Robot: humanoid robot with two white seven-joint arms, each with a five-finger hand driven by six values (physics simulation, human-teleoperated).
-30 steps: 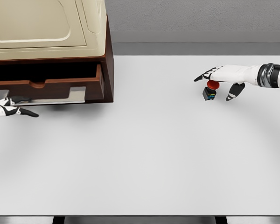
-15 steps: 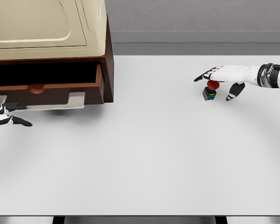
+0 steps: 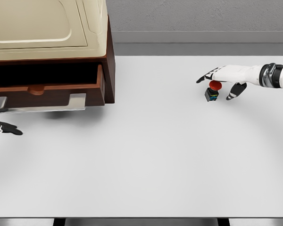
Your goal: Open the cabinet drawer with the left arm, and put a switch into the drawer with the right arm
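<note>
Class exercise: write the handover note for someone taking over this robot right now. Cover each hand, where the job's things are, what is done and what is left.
Left hand: at the left edge, low in front of the cabinet, fingers loose, holding nothing.
Right hand: over the switch, fingers spread around it, not visibly closed on it.
Switch: on the white table, far right.
Done: drawer pulled open.
Left: grasp the switch, carry it across, place it in the drawer.
</note>
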